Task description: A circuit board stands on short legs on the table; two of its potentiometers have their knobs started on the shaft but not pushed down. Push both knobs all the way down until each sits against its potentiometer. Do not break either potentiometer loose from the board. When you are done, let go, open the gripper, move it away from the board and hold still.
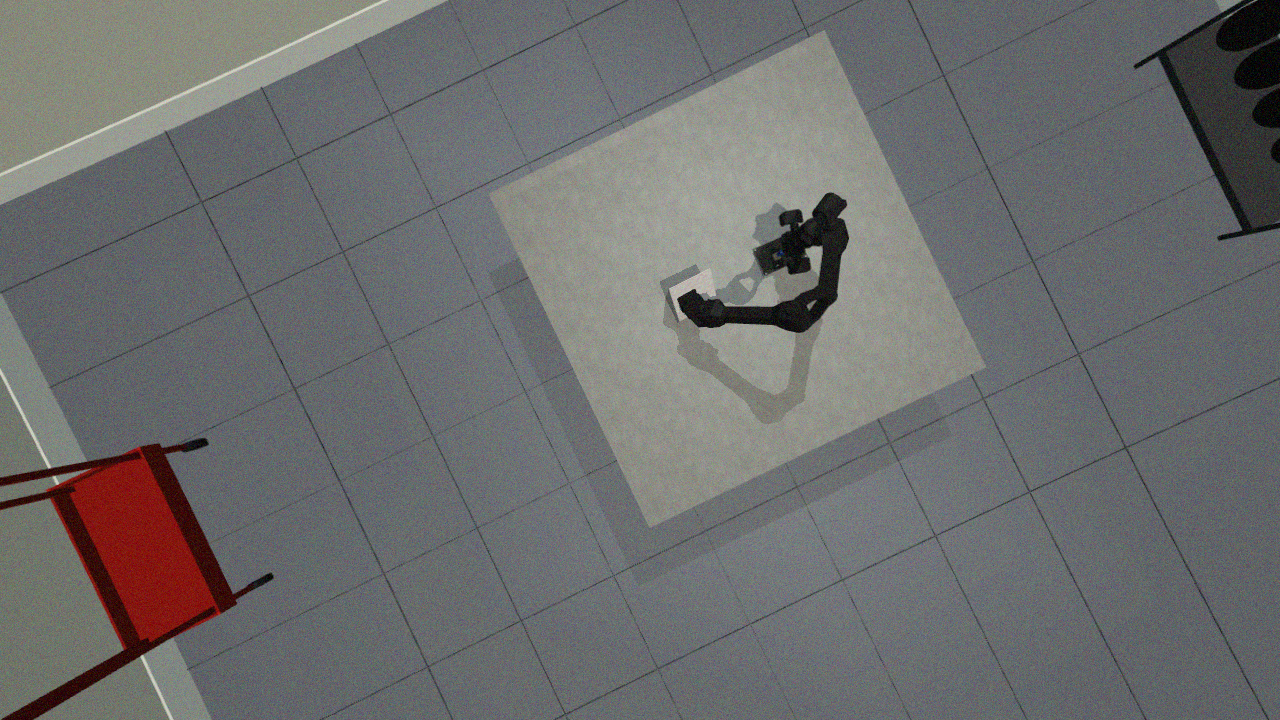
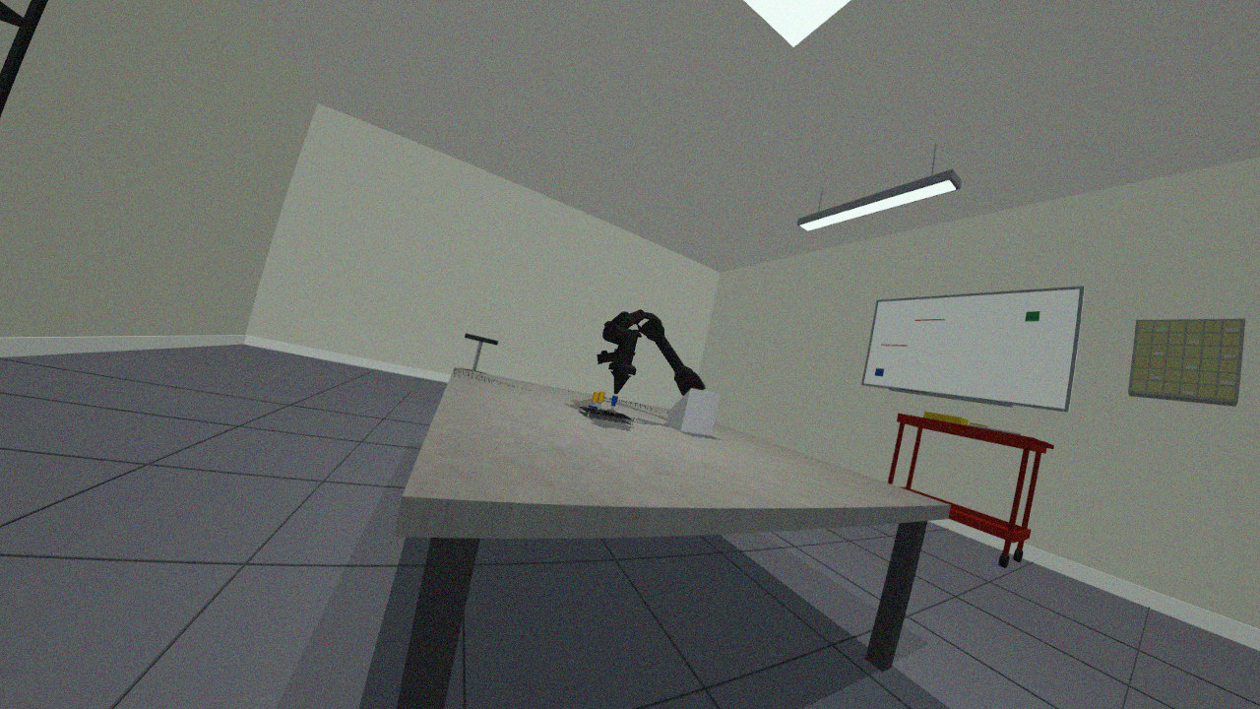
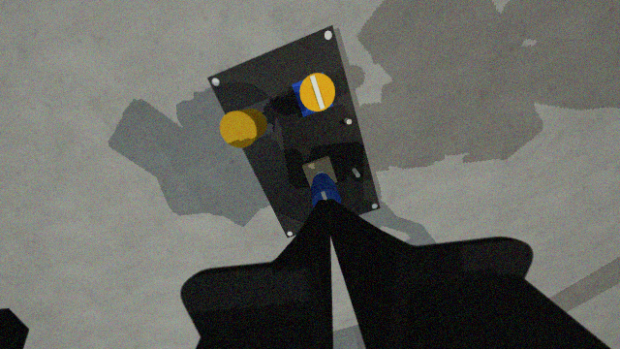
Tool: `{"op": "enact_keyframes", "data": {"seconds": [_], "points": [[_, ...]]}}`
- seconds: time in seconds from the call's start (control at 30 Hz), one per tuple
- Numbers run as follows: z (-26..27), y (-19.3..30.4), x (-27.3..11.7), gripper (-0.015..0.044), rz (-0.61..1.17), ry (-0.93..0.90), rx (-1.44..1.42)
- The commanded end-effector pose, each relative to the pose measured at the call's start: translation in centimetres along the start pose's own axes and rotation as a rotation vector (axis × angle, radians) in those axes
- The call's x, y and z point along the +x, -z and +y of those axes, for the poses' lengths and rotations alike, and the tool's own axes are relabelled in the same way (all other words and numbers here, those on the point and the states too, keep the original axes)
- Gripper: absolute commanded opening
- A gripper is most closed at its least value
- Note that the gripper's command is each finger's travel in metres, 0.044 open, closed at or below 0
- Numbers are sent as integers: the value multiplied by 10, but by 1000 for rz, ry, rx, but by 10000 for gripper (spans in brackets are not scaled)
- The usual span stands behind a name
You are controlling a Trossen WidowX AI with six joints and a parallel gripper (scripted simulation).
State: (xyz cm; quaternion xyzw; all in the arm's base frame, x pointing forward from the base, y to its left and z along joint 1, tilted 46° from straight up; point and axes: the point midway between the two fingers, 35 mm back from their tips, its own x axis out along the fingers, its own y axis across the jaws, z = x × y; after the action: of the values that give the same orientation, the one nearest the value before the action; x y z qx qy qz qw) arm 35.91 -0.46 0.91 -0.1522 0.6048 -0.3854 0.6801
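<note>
The dark circuit board [image 3: 276, 67] [image 2: 607, 415] stands on the table [image 2: 529, 467] [image 1: 626, 402]. A blue knob [image 3: 325, 183] [image 2: 613, 401] stands over a tan potentiometer [image 3: 311, 168]. A yellow knob [image 3: 317, 92] with a white line stands over a blue potentiometer. Another yellow knob [image 3: 238, 129] stands tall at the board's left edge in the wrist view; its base is mostly hidden. My gripper [image 3: 325, 206] [image 2: 616, 391] is shut and empty, its tips at the blue knob's top, covering part of it. I cannot tell whether they touch. How far each knob sits down is unclear.
A pale block [image 2: 698, 414] [image 1: 702, 282] stands at the arm's base, beside the board. Two small pins [image 3: 348, 121] [image 3: 356, 173] stand near the board's right edge in the wrist view. A red cart [image 2: 969, 426] [image 1: 134, 546] stands away from the table.
</note>
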Motion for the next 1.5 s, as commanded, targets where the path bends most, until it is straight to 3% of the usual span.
{"op": "enact_keyframes", "data": {"seconds": [0.0, 1.47], "points": [[-1, 1, 3, 0, 3, 7, -7], [-1, 1, 7, 0, 3, 7, -7]]}}
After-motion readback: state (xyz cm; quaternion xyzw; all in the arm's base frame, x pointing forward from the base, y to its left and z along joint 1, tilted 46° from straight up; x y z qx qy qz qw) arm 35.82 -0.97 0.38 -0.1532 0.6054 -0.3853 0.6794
